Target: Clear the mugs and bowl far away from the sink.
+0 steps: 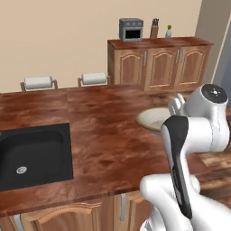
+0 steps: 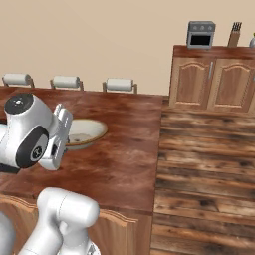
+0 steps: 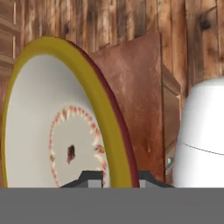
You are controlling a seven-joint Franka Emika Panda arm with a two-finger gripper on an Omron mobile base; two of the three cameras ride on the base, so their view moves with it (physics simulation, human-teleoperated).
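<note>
The wide shallow bowl (image 2: 87, 133), cream-white inside with a tan-yellow rim, a ring of reddish marks and a dark centre spot, is held by its rim in the gripper above the desk's right part, well apart from the black sink (image 1: 34, 155), which is lying sunk at the left

The arm (image 1: 198, 135) is glossy white, built of fat rounded segments like smooth tubes and bulging elbows. One long link carries a black inlay strip (image 1: 177, 158) with a thin pale grey edge running down its length. A joint ends in a round dark grey cap (image 1: 214, 93) with a small light dot at its middle. From the other side, a similar dark cap (image 2: 20, 104) tops a joint, and a black disc (image 2: 34, 149) with a faint pale mark sits on its flank. The end effector (image 3: 114, 180) shows two small dark grey tips.
</note>
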